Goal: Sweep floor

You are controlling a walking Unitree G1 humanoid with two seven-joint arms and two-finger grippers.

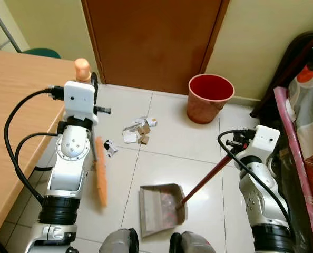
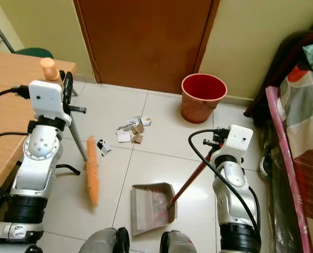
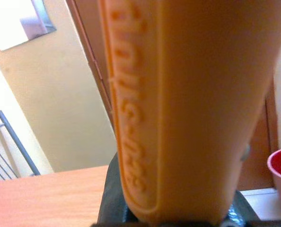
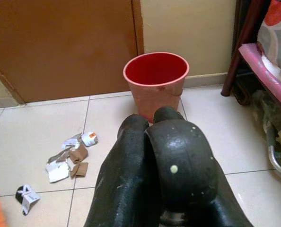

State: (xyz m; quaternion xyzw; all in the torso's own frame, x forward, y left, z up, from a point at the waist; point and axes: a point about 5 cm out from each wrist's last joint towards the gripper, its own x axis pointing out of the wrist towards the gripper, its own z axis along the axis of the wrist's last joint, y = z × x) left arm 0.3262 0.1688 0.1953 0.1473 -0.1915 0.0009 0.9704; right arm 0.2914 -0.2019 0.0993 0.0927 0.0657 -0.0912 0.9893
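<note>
Left tool (image 2: 67,87) sits upper left of the head frames, closed on the orange broom handle (image 3: 178,104) — in the left wrist view that handle runs right along the lens with raised lettering on it. Orange broom head (image 2: 92,169) rests on the white tile floor (image 2: 162,137) at lower left, just beside the desk (image 1: 14,121) edge.

Right tool (image 2: 217,141) is at right of centre, clamped on the dark red dustpan handle (image 2: 191,179); right wrist view shows the black fingers (image 4: 126,175) wrapped against the handle's rounded black end cap. Grey dustpan (image 2: 150,206) lies flat on the floor at bottom centre, just above the robot's feet (image 2: 140,242), mouth facing left.

Litter pile (image 2: 131,129) — torn white paper and brown cardboard bits — sits on the tiles mid-frame, between broom head and red bucket (image 2: 203,97), apart from the dustpan. One black-and-white scrap (image 2: 104,147) lies just beside the broom head. Bucket stands upright near the brown door (image 2: 146,37). Bed (image 2: 304,137) with a patterned cover runs down the right edge.
</note>
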